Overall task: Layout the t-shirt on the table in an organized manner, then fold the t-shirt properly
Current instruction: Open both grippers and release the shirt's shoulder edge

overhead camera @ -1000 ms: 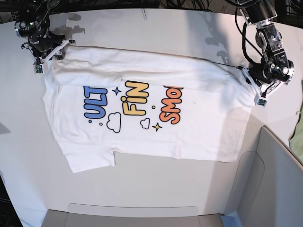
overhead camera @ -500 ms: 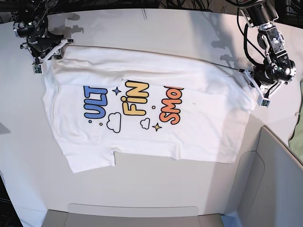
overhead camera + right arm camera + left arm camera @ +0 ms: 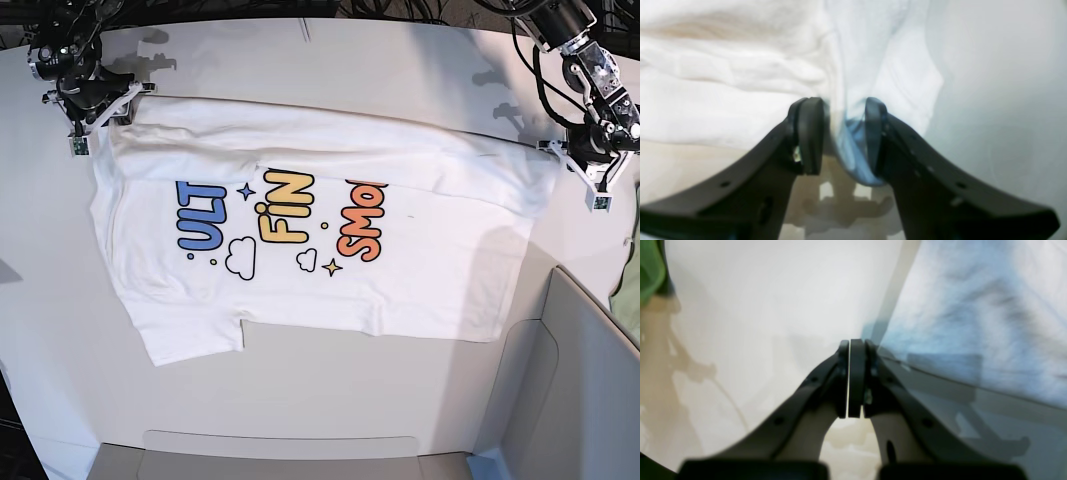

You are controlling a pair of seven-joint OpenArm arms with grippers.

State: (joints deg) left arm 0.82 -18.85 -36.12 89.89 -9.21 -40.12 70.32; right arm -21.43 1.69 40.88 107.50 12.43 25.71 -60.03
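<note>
the white cotton t-shirt (image 3: 300,235) lies spread print-up across the middle of the smooth white tabletop (image 3: 330,390) in the base view, its long axis running left to right. the bubble-letter print (image 3: 285,218) sits at the centre: rounded blue letters to the left, yellow in the middle, orange to the right, with small cloud outlines and four-point stars below. the upper edge of the cloth is folded over itself in a soft, slightly rumpled band, and a short sleeve juts out at the lower left.

the right hand (image 3: 100,105) is at the upper left of the base view, on the shirt's top left corner. in the right wrist view its curved black fingers (image 3: 810,133) stand apart with a bunched, bluish-shadowed fold of the fabric pinched between them; the cloth above is crinkled and thick-looking.

the left hand (image 3: 592,170) is at the upper right of the base view, just beside the shirt's right end. in the left wrist view its dark pads (image 3: 857,378) are pressed flat together; the pale, blurred cloth edge touches the outer side of the right pad, and no fabric can be seen between the pads.

a grey padded panel (image 3: 560,390) with rounded corners fills the lower right of the base view.
</note>
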